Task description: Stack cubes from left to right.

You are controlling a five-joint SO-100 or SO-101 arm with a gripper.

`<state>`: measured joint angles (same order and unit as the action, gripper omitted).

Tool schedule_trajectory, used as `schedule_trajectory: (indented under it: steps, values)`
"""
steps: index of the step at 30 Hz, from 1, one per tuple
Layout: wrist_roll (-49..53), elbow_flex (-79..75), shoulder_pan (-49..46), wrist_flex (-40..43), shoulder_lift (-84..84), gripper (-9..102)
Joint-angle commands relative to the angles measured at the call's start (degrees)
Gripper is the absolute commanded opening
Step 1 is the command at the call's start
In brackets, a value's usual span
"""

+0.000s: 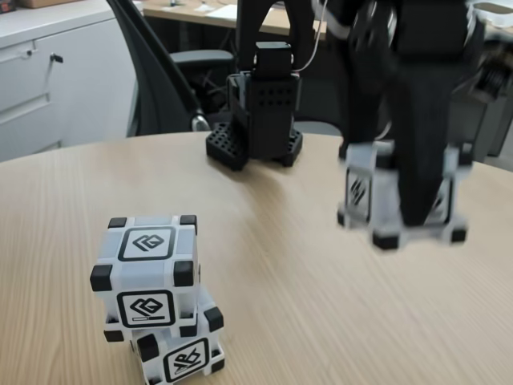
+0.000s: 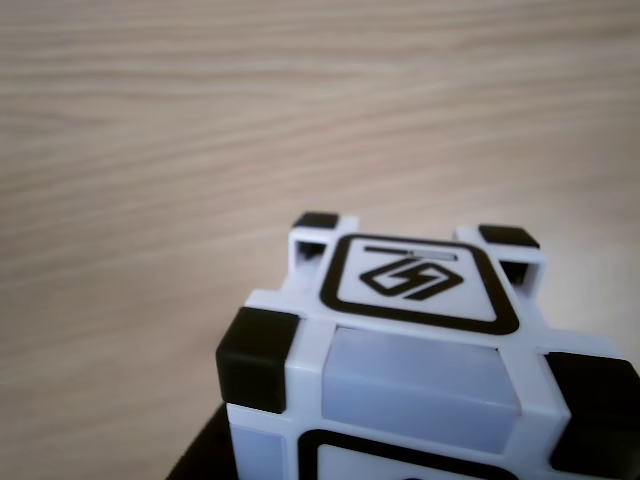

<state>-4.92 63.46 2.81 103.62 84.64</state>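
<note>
Altogether three cubes [image 1: 148,277] [image 1: 178,349] [image 1: 397,196]: two stacked.

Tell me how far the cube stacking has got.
Done: two white plastic cubes with black corners are stacked at the fixed view's lower left, the upper cube sitting skewed on the lower cube. In hand: the black gripper holds the third cube at right, blurred. Left: carrying it over and setting it on top.

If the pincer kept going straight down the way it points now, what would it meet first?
Probably bare table. The pincer points down, shut on a cube that looks slightly lifted, well right of the two-cube stack. Depth is unclear.
</note>
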Motion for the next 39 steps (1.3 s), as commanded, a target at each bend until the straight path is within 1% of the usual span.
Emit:
schedule_trajectory:
  steps: [1,5,14,20,31,39]
  values:
    - [-0.4,-1.3,-0.2,0.6,6.9,0]
    - [0.3,0.1,-0.2,0.6,8.5,0]
    - [0.1,14.8,-1.2,0.6,15.1,0]
    - [1.8,15.3,-1.7,0.6,15.7,0]
    - [7.3,15.1,-14.0,0.6,15.8,0]
    - [8.8,14.5,-19.6,0.6,15.7,0]
